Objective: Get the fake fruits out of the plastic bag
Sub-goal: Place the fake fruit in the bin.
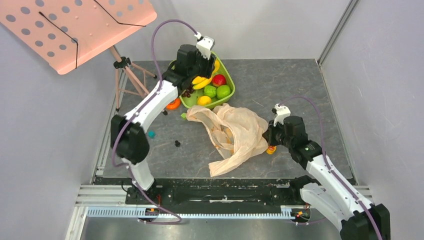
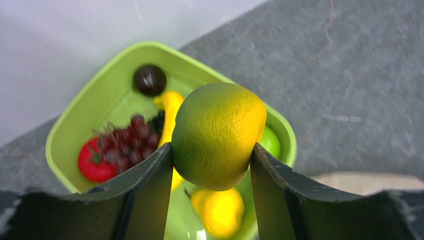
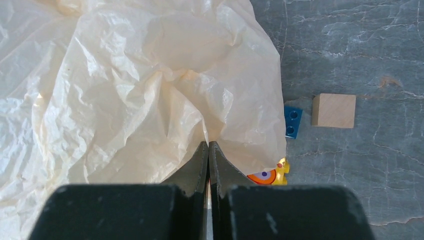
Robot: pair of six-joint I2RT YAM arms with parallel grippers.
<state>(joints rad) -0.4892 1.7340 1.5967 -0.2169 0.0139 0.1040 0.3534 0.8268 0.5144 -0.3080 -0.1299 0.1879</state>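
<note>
The left claw [image 2: 211, 148] grips a glossy round green-yellow plastic fruit [image 2: 217, 125] directly above the lime-green plastic tub [image 2: 75, 125]. Best to lower it toward the bare patch just ahead, then release gently. The right claw [image 3: 208, 145] is pinched closed on the crinkly peach-beige plastic bag [image 3: 125, 90] before it.

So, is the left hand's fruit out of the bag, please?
Out: left hand holds the yellow-green fruit over the green tub, away from the plastic bag.

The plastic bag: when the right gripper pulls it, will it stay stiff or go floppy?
Probably floppy: the plastic bag is thin and creased, so it should sag below the right gripper pinching its fold. Likely light, and its free end may drag across the table.
</note>
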